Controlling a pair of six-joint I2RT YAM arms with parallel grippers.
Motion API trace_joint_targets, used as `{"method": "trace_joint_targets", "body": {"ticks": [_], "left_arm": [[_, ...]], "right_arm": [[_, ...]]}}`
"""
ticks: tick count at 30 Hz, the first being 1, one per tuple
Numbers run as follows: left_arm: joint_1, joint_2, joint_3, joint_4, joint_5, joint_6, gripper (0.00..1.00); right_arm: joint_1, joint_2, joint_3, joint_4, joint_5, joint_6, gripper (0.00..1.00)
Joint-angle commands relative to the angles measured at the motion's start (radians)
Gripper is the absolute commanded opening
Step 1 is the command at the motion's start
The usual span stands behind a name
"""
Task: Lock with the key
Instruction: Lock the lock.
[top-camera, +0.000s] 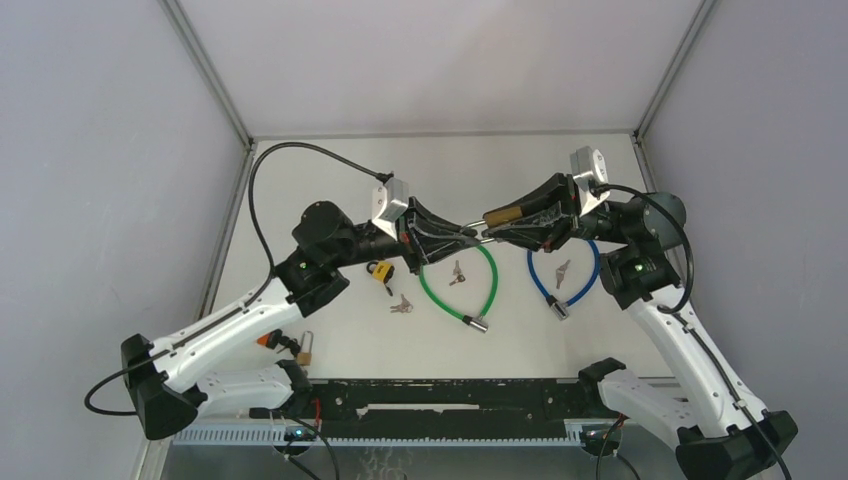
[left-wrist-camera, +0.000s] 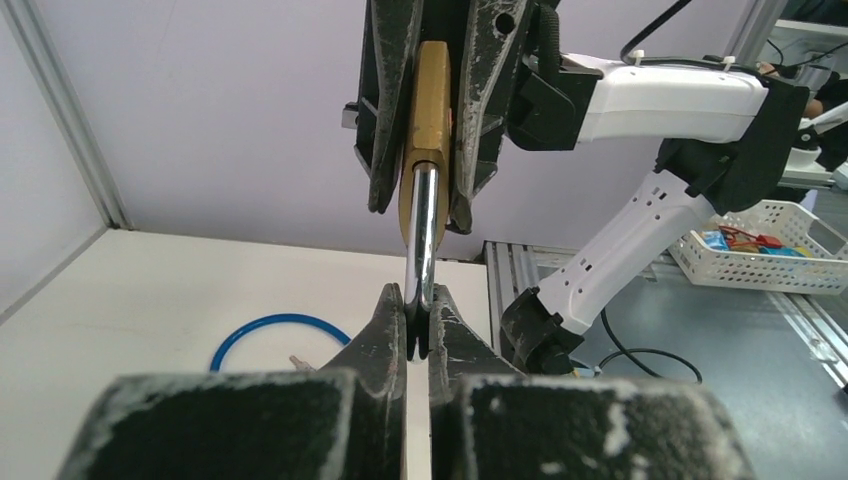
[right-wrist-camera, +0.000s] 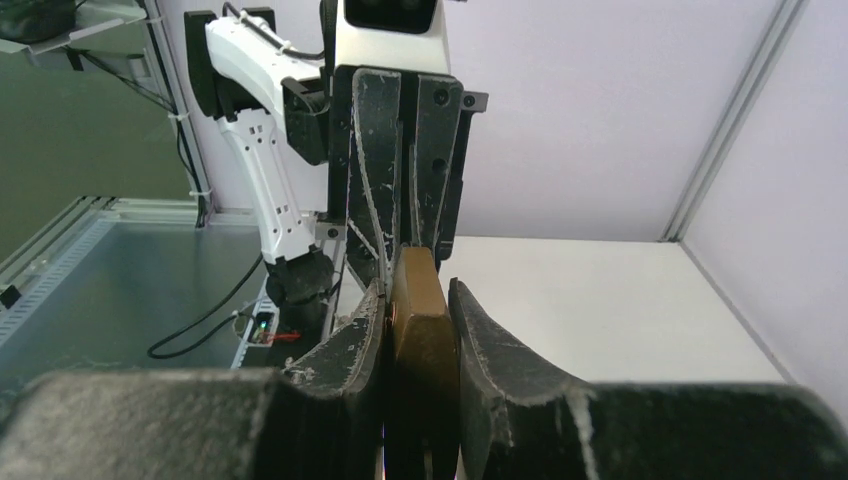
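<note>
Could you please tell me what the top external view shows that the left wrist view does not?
Only the top external view: the green cable lock, loose keys and a small yellow padlock on the table. Only the left wrist view: a white basket beyond the table, and plainly the left gripper pinching the steel shackle. Both: the brass padlock between the two grippers, the right gripper clamping its body, and the blue cable lock.
</note>
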Motion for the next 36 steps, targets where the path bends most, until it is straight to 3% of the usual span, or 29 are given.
{"method": "trace_joint_targets", "body": {"ticks": [1,7,12,23,29,36], "left_arm": [[-0.191,0.082,0.127,0.057,0.136,-0.072,0.0],[-0.182,0.071,0.17,0.04,0.018,-0.009,0.0],[-0.176,0.063,0.176,0.061,0.099,-0.105,0.0],[-0.241,0.113,0.203,0.128,0.158,-0.126,0.0],[-0.258,0.136,0.206,-0.054,0.179,-0.022,0.0],[-0.243,0.202,0.294,-0.286,0.312,0.054,0.0]], "right_arm": [[0.107,0.091,-0.037,-0.047,0.262,-0.103,0.0],[0.101,0.071,-0.109,-0.013,0.292,-0.073,0.0],[0.073,0.057,-0.129,0.031,0.297,-0.042,0.0],[0.107,0.106,-0.183,0.267,0.407,0.072,0.0],[0.108,0.113,-0.169,0.307,0.441,0.086,0.0],[0.13,0.14,-0.093,0.31,0.449,0.082,0.0]]}}
